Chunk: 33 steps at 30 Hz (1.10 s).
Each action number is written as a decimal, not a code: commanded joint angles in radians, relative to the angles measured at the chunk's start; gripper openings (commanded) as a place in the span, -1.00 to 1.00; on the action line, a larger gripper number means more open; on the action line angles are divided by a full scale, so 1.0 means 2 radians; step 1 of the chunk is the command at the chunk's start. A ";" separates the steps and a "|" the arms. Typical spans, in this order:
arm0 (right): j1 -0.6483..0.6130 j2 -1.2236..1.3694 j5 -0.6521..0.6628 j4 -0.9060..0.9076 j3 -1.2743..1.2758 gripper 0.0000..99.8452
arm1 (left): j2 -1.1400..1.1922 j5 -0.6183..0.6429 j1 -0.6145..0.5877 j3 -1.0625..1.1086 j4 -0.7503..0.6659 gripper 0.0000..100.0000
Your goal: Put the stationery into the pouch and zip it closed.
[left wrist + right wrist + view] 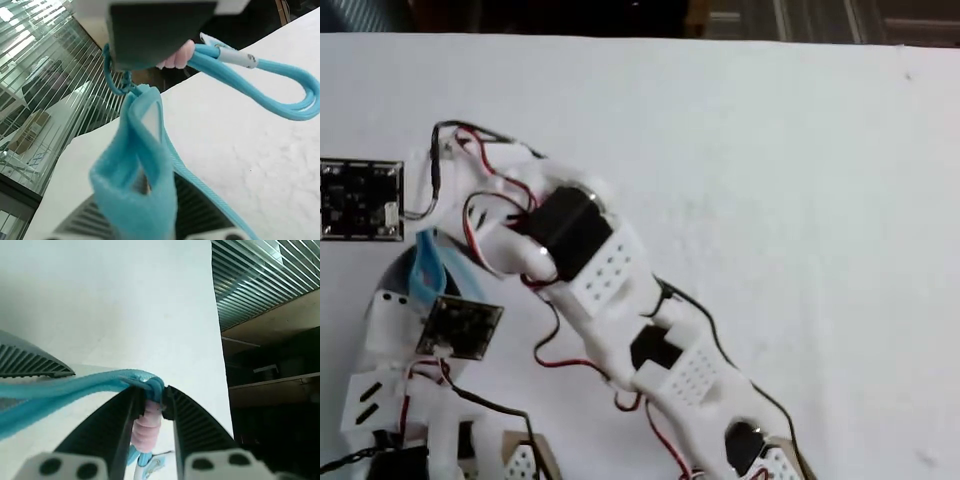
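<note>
Step in hand, by my reading: closing the zip, with both arms on the pouch.

Far left of the table (800, 200), high view: small circuit board (360, 200), with red and black wires (470, 215) running off toward the arms. Just beside it, the blue pouch (428, 265) shows between the arm bodies.

Left gripper (142, 202): ribbed jaws pressed onto a fold of the pouch fabric, anchoring one end. The pouch hangs up off the table here.

Further right, the right gripper (152, 392): jaws pinched tight on the pink zip pull (147, 427), with the pouch's blue edge running away from it toward the left gripper. From the left wrist, the same pull pokes out under the right gripper's dark body. The blue strap loop (280, 95) trails off beside it, over the table.

Cannot tell whether stationery is inside, or how far the zip has run.

Next move, as I judge it: the right gripper draws the pull along the teeth, away from the left gripper. The left must hold firm so the fabric stays taut. If the fabric slackens, the slider may jam or the pull may slip out of the pinch.
</note>
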 commanded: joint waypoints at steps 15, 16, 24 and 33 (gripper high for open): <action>-0.006 -0.099 0.012 0.009 0.094 -0.96 | 0.010 -0.010 -0.004 0.121 0.008 -0.95; 0.000 -0.098 0.012 0.010 0.106 -0.96 | 0.010 -0.010 -0.004 0.121 0.008 -0.95; 0.036 -0.053 0.012 0.011 0.197 -0.60 | 0.010 -0.010 -0.004 0.121 0.008 -0.95; 0.024 0.010 0.012 0.007 0.200 -0.28 | 0.010 -0.012 -0.005 0.121 0.008 -0.95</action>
